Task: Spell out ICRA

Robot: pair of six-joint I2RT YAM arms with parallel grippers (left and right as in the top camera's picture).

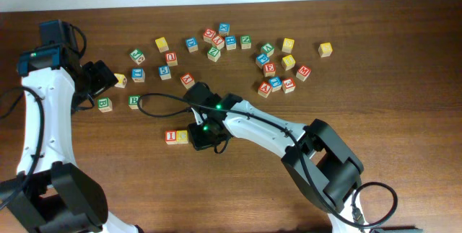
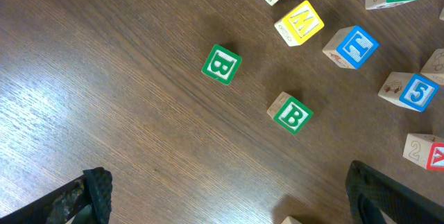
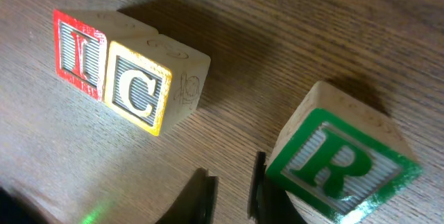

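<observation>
Next: I'd nudge the R block (image 3: 340, 165) square against the C block (image 3: 139, 92).
Right claw (image 3: 229, 193): nearly closed, holding nothing.
Left claw (image 2: 239, 200): wide open, empty.

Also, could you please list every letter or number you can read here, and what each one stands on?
"I": red-faced cube, right wrist view.
"C": yellow cube beside it.
"R": green-faced cube.
"B": one green block, left wrist view.
"B": second green block.
"5": blue block.
Other cubes: some readable, others too small or tilted to read.
</observation>
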